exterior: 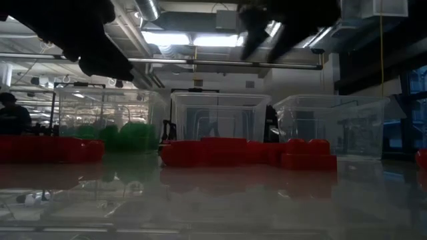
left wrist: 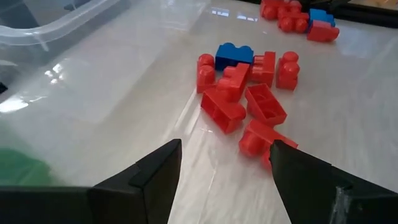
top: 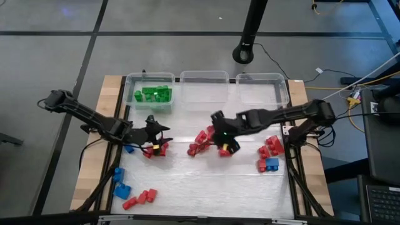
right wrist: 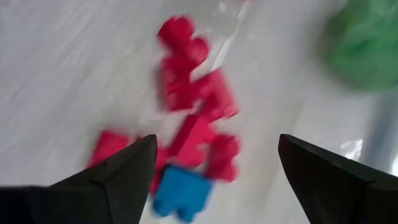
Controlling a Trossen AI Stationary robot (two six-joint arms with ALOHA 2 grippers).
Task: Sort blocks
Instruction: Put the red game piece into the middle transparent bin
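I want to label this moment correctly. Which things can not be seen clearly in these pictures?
- High view: the right hand covers part of the middle red blocks; their number is unclear.
- Low view: the green blocks are blurred behind the left bin wall.
- Right wrist view: motion blur smears the red pile and blue block.
- High view: the left hand is dark and small.

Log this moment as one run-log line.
left end effector: open, empty | right end effector: open, over red blocks | green blocks: in left bin
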